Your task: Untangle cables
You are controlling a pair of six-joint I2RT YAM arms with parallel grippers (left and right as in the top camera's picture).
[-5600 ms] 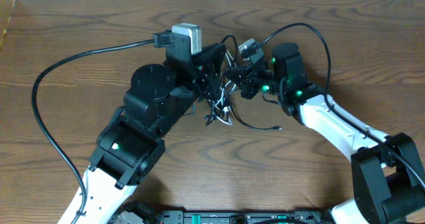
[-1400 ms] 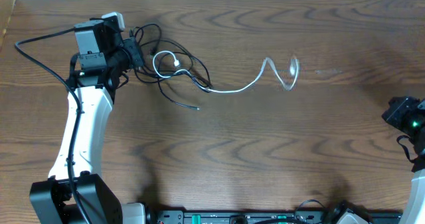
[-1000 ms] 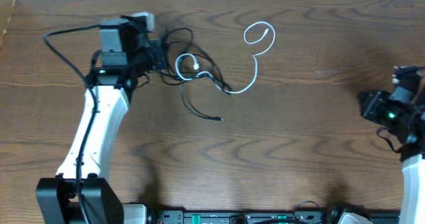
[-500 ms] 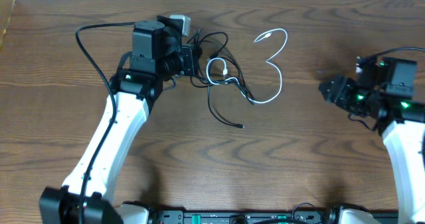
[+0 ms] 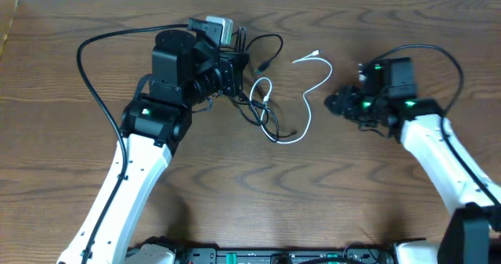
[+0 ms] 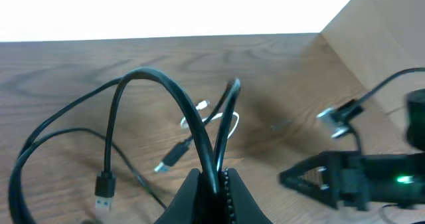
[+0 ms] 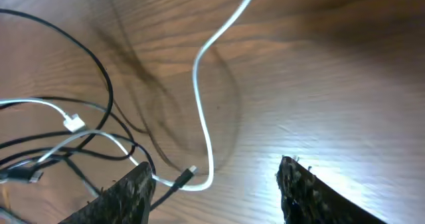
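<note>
the brown wood-grain table [image 5: 235, 201] carries two arms, one reaching in from the near left and one from the near right, and one loose tangle of cables between their grippers, toward the far side.

nearest part of the tangle is the low bend of the one thin white cord [image 5: 307, 111]. from there it snakes to the far right and ends in a small white plug [image 5: 316, 53], which lies free on the wood. its other end loops back to the left into the black cords, where a second white plug [image 7: 73, 124] shows.

the right gripper [image 5: 335, 103] sits just right of the white cord. its two fingers [image 7: 133, 191] stand well apart and grip nothing - in the right wrist view the white cord's bend lies on the wood between them, touching neither.

the thin black cords [image 6: 143, 72] are at least two; in the knot the exact count cannot be told. three small black plug ends show: one upright [image 6: 105, 186], one slanted beyond it [image 6: 174, 155], one beside the white bend [image 7: 186, 174].

farthest is the left gripper [image 6: 211, 184], pinched tight on a black cord that arches up out of it - this lifts that side of the tangle. one thick black arm cable [image 5: 94, 52] curves away to the left.
</note>
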